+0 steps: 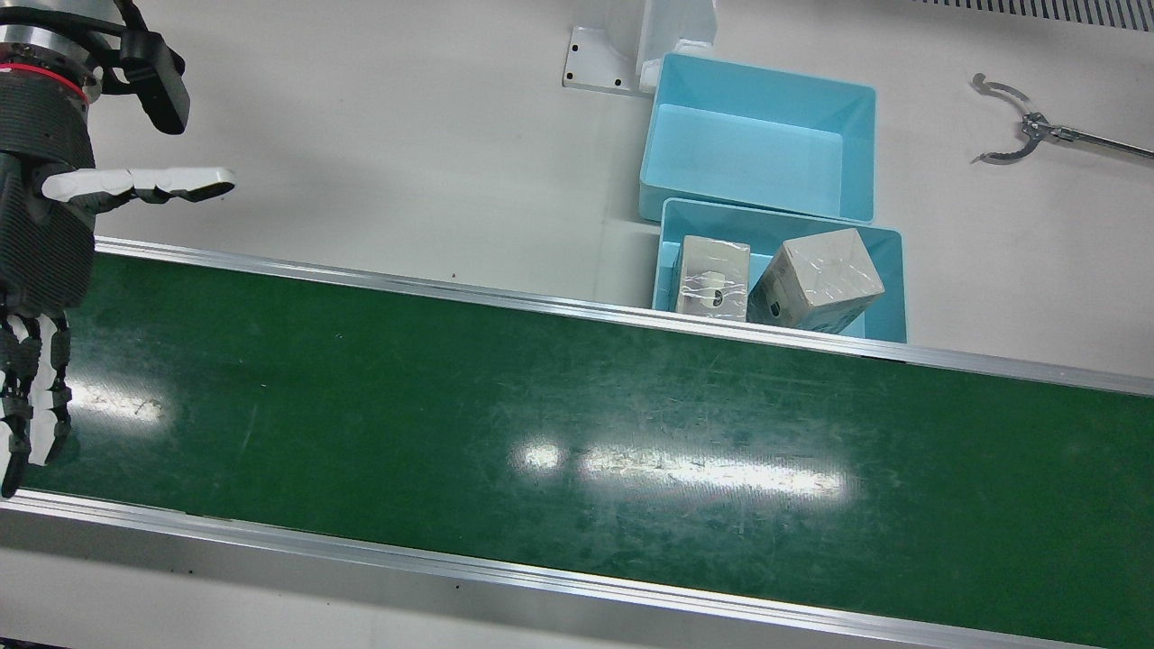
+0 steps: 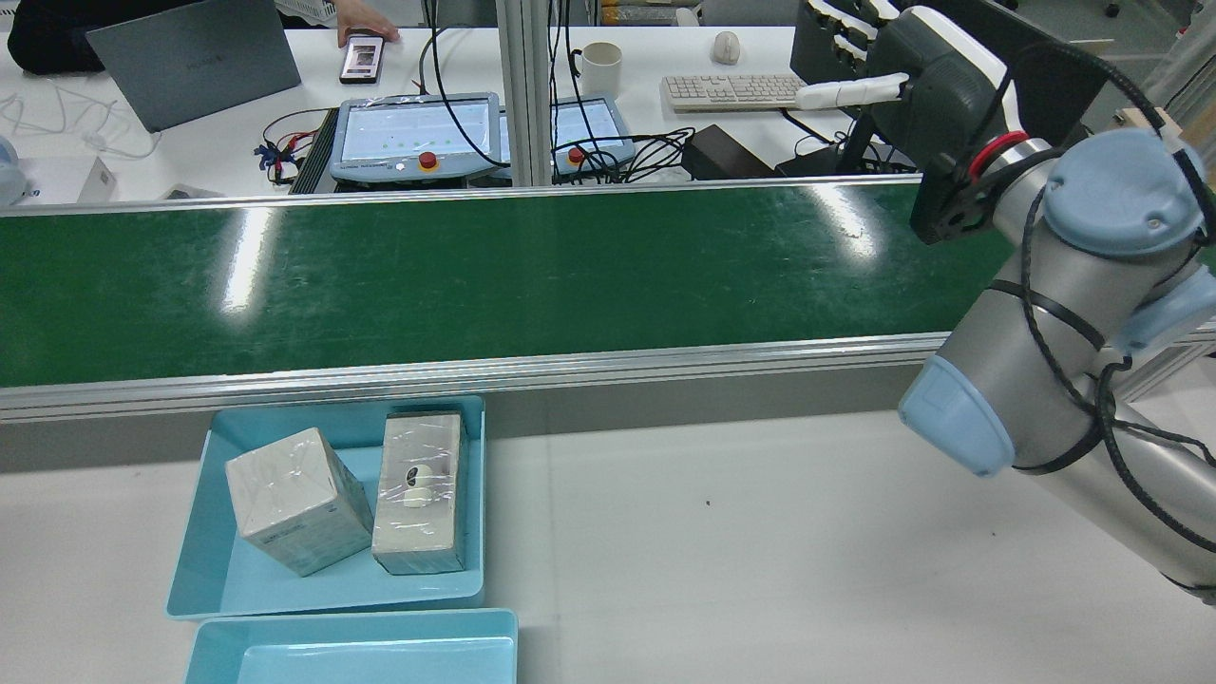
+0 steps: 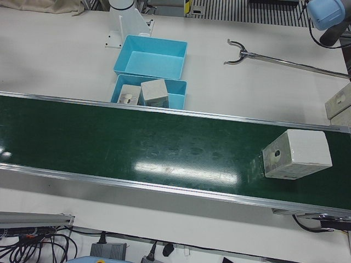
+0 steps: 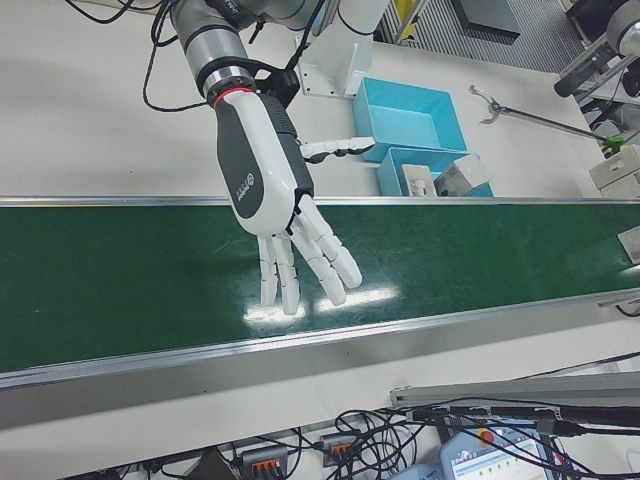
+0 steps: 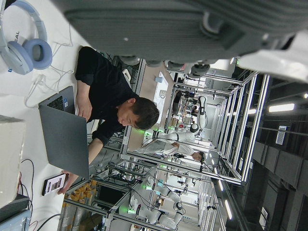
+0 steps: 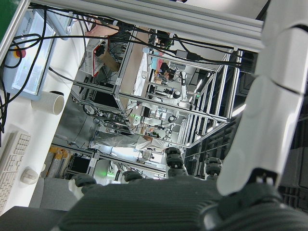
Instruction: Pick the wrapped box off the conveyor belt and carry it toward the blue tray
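**beltwatcher:** Where's everything sitting right now?

**ur5e_fan:** The right hand hangs over the green conveyor belt at the robot's right end, palm sideways, fingers spread and pointing level across the belt, thumb stuck out sideways toward the trays. Nothing in it, not touching the belt as far as I can tell. The wrapped box is way off at the opposite end of the belt from that hand, lying tilted on the green surface with a small dark hole on the face toward the camera. Only the left-front view catches it whole.

**beltwatcher:** And the tray? Left hand?

**ur5e_fan:** The blue tray sits just off the belt's robot-side edge, well to the robot's left of the right hand, roughly between the hand and the box on the belt. It holds two wrapped boxes side by side, one tipped at an angle. A second, deeper blue bin touches it on the side away from the belt. Left hand: its own camera shows only a dark blurry bit of it, so I can't tell how the fingers are set. A metal grabber tool lies on the white table, far from the right hand.
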{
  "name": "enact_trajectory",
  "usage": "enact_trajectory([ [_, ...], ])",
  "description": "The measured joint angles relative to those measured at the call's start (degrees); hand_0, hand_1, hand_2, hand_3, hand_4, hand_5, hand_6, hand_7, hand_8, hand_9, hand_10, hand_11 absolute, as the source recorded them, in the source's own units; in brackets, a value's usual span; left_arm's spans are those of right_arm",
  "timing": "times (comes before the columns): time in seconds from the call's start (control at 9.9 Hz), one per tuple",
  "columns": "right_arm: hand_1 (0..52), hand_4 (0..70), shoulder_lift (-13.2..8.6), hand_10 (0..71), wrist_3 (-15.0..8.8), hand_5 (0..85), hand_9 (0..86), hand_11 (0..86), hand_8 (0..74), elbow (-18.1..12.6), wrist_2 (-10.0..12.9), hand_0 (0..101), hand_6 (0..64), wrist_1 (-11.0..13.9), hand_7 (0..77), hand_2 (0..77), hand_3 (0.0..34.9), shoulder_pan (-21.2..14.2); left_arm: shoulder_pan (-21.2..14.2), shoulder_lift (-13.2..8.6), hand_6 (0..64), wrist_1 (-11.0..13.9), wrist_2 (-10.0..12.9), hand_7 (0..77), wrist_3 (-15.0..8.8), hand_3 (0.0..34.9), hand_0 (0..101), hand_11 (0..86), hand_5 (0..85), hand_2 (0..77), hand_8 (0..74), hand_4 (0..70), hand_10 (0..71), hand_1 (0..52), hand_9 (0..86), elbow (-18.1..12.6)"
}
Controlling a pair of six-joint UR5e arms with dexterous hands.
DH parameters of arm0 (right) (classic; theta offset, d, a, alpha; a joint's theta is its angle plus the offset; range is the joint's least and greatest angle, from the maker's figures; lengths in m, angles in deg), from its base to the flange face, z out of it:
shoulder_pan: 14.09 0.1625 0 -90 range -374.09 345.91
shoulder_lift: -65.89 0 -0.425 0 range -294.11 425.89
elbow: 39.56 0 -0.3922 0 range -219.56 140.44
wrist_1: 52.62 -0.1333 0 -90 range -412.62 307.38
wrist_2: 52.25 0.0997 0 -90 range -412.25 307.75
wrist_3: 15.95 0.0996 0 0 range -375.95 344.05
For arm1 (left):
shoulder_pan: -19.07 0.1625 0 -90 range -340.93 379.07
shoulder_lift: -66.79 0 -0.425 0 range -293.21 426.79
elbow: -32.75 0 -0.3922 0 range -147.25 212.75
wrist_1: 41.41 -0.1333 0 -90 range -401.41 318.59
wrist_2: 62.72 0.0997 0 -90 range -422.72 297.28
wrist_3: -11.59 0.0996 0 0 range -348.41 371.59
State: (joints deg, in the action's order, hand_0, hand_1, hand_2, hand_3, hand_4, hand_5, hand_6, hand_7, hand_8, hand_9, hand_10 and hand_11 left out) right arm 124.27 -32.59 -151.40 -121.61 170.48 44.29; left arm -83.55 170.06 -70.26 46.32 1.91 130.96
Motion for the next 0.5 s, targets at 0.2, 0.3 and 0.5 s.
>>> enact_trajectory([
  [0.2, 9.3, 0.5, 0.03, 0.0, 0.63, 2.7, 1.1, 1.1, 0.0, -0.21, -0.49, 42, 0.5, -0.18, 0.0, 6.5, 28.7, 0.30, 0.00, 0.00, 0.0, 0.00, 0.00, 0.0, 0.00, 0.0, 0, 0.0, 1.1, 0.5, 0.0, 0.0, 0.0, 0.0, 0.0, 0.00],
  [0.3, 9.3, 0.5, 0.03, 0.0, 0.66, 4.4, 1.1, 1.1, 0.0, -0.40, -0.59, 42, 0.5, -0.27, 0.0, 7.6, 25.2, 0.17, 0.00, 0.00, 0.0, 0.00, 0.00, 0.0, 0.00, 0.0, 0, 0.0, 1.1, 0.5, 0.0, 0.0, 0.0, 0.0, 0.0, 0.00],
  [0.5, 9.3, 0.0, 0.42, 0.0, 0.28, 4.9, 1.1, 1.1, 0.0, -0.75, -0.82, 42, 0.5, -2.32, 0.0, 8.7, 16.1, -0.74, 0.00, 0.00, 0.0, 0.00, 0.00, 0.0, 0.00, 0.0, 0, 0.0, 1.1, 0.5, 0.0, 0.0, 0.0, 0.0, 0.0, 0.00],
])
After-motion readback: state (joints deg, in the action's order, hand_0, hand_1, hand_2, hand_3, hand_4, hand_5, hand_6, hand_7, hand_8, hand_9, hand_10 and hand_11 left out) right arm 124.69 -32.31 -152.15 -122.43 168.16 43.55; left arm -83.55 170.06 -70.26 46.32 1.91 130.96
